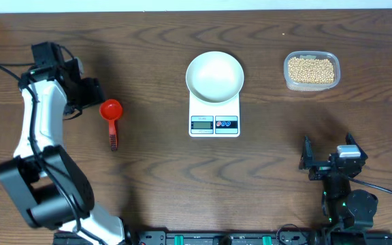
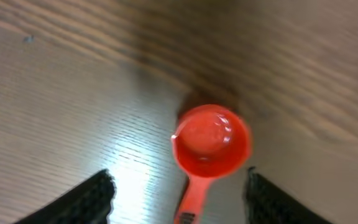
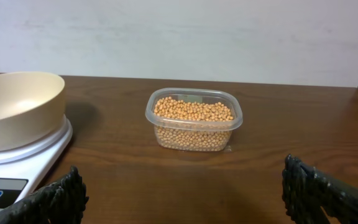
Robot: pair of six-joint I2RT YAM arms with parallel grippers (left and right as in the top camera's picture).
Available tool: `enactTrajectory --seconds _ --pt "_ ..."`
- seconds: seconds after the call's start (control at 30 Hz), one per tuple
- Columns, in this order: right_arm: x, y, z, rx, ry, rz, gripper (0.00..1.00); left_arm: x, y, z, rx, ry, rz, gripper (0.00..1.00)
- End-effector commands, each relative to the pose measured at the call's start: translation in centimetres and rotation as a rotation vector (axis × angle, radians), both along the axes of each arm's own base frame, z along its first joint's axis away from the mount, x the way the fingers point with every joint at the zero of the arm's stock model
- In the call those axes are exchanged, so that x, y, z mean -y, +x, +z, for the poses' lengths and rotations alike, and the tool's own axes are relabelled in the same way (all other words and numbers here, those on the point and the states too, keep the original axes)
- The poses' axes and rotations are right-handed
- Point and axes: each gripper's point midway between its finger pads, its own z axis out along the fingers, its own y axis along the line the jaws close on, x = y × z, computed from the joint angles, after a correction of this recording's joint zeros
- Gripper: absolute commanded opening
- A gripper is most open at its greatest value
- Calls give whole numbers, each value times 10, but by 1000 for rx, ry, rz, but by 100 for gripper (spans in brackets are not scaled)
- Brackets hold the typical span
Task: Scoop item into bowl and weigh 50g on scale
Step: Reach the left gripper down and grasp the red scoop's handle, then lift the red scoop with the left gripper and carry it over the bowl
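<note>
The white bowl (image 1: 214, 76) sits empty on the white scale (image 1: 214, 116) at the table's middle; both show at the left of the right wrist view, bowl (image 3: 14, 106) on scale (image 3: 23, 158). The tan beans (image 1: 311, 69) fill a clear tub (image 1: 312, 84) at the far right, also in the right wrist view (image 3: 193, 121). A red scoop (image 1: 111, 116) lies on the table at the left, empty. My left gripper (image 1: 87, 95) is open just left of it; in the left wrist view the scoop (image 2: 211, 143) lies between the open fingers (image 2: 182, 193). My right gripper (image 1: 327, 163) is open and empty near the front right.
The wooden table (image 1: 148, 177) spreads around the scale. A pale wall (image 3: 179, 37) stands behind the table's far edge. The left arm's white links (image 1: 36, 129) reach along the left side.
</note>
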Motion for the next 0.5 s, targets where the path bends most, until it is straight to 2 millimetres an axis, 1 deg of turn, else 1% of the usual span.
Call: enactTrajectory --seconds 0.0,0.07,0.3,0.37,0.47 --pt "3 0 -1 3 -5 -15 99 -3 1 -24 -54 2 -24 63" --pt "3 0 -1 3 -5 -15 99 -3 2 -36 -74 -3 -30 61" --pt "3 0 -1 3 -5 -15 99 -4 5 -77 -135 -23 -44 47" --pt "3 0 -1 3 -5 -15 99 -4 4 -87 -155 -30 -45 41" --pt "3 0 -1 3 -5 -15 99 -3 4 -96 -169 -38 -46 36"
